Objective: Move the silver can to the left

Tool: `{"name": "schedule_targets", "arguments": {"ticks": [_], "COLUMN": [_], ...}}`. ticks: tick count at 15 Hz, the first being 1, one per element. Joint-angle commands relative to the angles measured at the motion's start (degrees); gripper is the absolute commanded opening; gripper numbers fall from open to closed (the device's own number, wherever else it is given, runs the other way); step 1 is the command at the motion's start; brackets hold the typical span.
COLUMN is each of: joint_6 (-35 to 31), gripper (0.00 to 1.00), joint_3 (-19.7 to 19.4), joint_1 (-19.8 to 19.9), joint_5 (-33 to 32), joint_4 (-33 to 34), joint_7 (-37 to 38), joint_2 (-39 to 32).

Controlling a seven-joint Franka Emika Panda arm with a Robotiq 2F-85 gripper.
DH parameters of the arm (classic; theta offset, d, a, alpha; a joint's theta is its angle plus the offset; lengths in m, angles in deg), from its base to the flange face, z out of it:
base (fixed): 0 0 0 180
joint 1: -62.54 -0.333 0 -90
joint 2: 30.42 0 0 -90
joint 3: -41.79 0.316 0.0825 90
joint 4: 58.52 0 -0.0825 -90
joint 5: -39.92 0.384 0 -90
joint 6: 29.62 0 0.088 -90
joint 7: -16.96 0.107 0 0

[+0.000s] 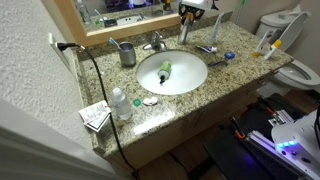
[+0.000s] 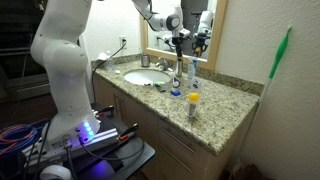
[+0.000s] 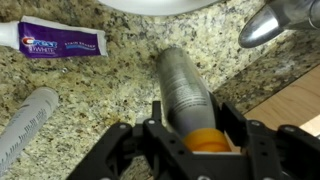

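Indoors, silver can (image 3: 185, 88), speckled granite bathroom counter (image 3: 95, 105), white sink (image 1: 145, 66).

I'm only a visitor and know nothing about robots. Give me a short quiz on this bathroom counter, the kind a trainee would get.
1. True or false: in the wrist view, the orange top of the silver can sits between the jaws of the gripper.
2. Multiple choice: what lies on the speckled counter near the can in the wrist view? A) a toothpaste tube B) a sponge C) a hairdryer
3. Fill in: in an exterior view, the metal cup holding brushes stands next to the ____, behind the sink.

Key: 1 true; 2 A; 3 faucet.
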State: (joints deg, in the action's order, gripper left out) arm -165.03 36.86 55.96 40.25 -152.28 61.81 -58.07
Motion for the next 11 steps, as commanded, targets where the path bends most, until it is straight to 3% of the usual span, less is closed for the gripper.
{"name": "schedule_targets", "arguments": {"ticks": [1, 3, 9, 10, 11], "joint_6": [0.37, 0.26, 1.71, 0.74, 1.2], "gripper": [0.93, 1.0, 1.0, 1.0, 1.0], "joint_3": [-0.4, 0.27, 1.11, 0.59, 0.66], "joint_1": [-0.41, 0.01, 1.91, 0.69, 1.02], "joint_5": [-0.77, 0.28, 2.96, 0.88, 1.33], "joint_4": [1.1, 1.21, -0.67, 1.93, 1.76], "joint_7": [1.09, 0.38, -1.69, 0.3, 0.16], "joint_2": [0.5, 1.98, 10.4, 6.89, 8.25]}}
